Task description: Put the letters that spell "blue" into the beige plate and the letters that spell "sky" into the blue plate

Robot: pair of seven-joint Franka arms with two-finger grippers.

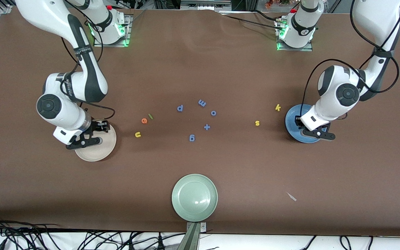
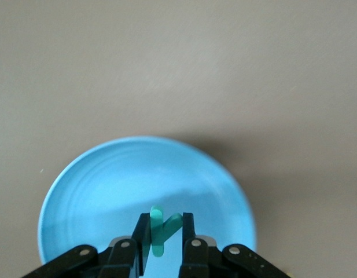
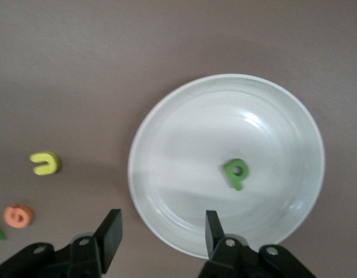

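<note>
The left gripper (image 2: pixel 164 237) pinches the teal y (image 2: pixel 161 229) over the blue plate (image 2: pixel 97 191) for release, while the right gripper (image 3: pixel 161 231), fingers wide, hangs over the beige plate (image 3: pixel 166 133) where the green b (image 3: pixel 236 172) lies.

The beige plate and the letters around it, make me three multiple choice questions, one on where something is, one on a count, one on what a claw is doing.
1. Where is the green b?
A. In the beige plate
B. On the table beside the u
C. In the green plate

2. How many yellow letters lie on the table?
A. One
B. Three
C. Five

3. What is the left claw doing?
A. Hanging open over the table
B. Shut on the teal y over the blue plate
C. Shut on the k

Answers:
1. A, the right wrist view shows the b lying inside the beige plate, under the open right claw.
2. B, the u, s and k are all yellow and on the table.
3. B, the left wrist view shows the y pinched between its fingers with the blue plate below.
</note>
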